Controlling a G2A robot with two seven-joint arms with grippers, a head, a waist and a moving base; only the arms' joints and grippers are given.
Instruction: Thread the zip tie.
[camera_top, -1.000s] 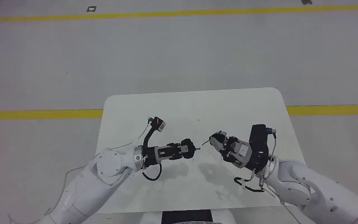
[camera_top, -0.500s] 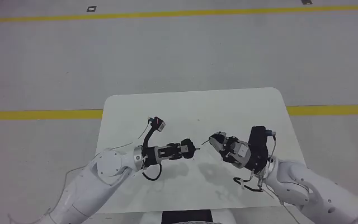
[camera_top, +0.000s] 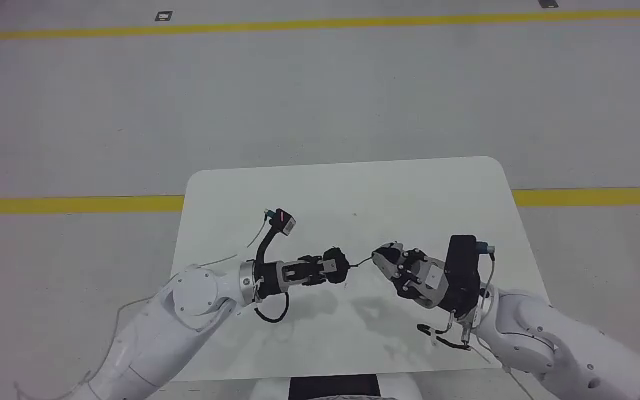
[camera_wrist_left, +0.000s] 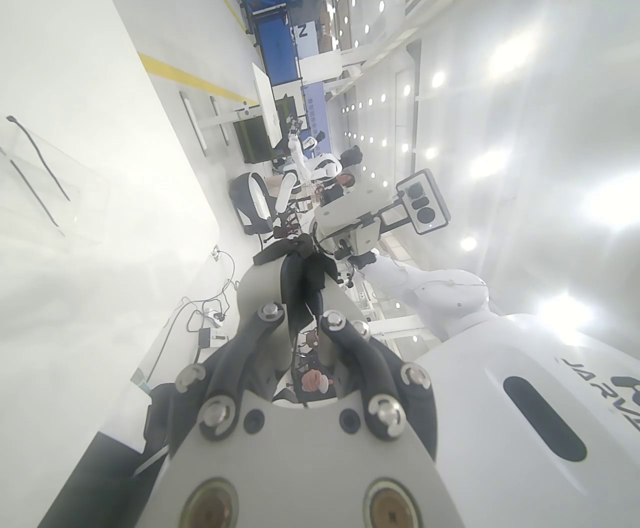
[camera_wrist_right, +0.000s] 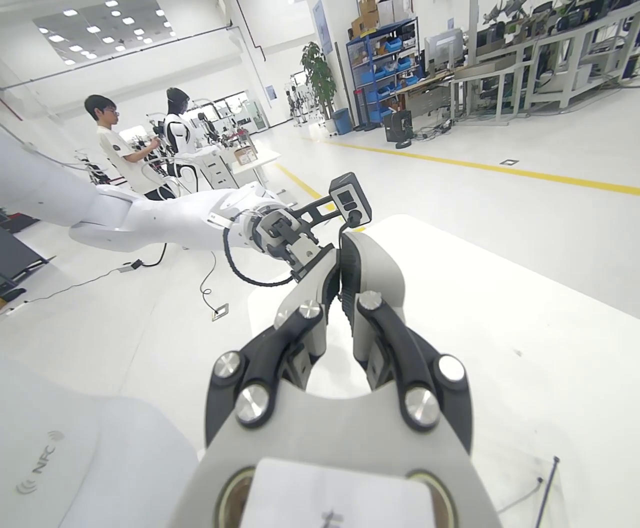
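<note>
Both grippers meet tip to tip above the middle of the white table (camera_top: 440, 190). A thin black zip tie (camera_top: 360, 262) spans the short gap between them. My left gripper (camera_top: 337, 265) is shut on one end, which shows as a dark bunch at its fingertips (camera_wrist_left: 299, 248). My right gripper (camera_top: 384, 257) is shut on the other end. In the right wrist view its pads (camera_wrist_right: 350, 265) are pressed together, and the left gripper (camera_wrist_right: 300, 252) faces them closely. The tie's head is hidden by the fingers.
Spare black zip ties (camera_wrist_left: 39, 156) lie flat on the table beside the left arm, and one (camera_wrist_right: 550, 475) lies near the right arm. The far half of the table is bare. Yellow floor lines run beyond its edges.
My right gripper has shifted slightly toward the left gripper, narrowing the gap between the tips. The left arm has stayed in place.
</note>
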